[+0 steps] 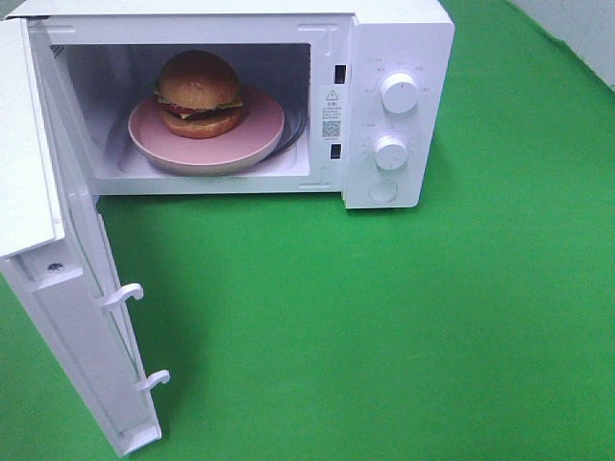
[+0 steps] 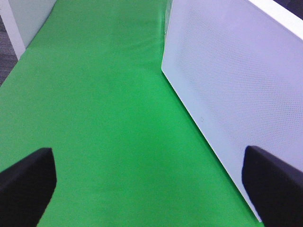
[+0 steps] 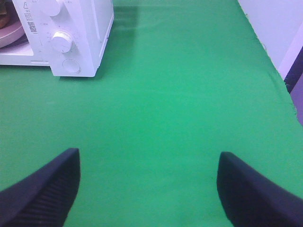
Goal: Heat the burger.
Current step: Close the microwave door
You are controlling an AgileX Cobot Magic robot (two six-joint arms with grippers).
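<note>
The left gripper is out of the high camera's sight. Its own wrist camera shows its 2 black fingers spread wide with nothing between them but the green cloth. The white, finely dotted outer face of the microwave door stands just beside 1 finger; whether they touch cannot be told.

From the high camera, that door is swung fully open at the left of the microwave. 2 white latch hooks stick out of its free edge.

Inside the lit cavity, the burger sits upright on the pink plate, towards the plate's back left. Its glossy brown bun is on top, with red and dark layers showing at the side. The plate lies flat on the cavity floor.

Right of the cavity is a warning label, then the control panel with 2 round knobs, the upper knob above the lower knob, and a round button under them.

The cloth covers the table in front of and to the right of the oven.

The right gripper also appears only in its wrist view. Its 2 dark ribbed fingers stand wide apart over bare cloth, holding nothing. It is well apart from the microwave's control panel, which shows at the far edge.
</note>
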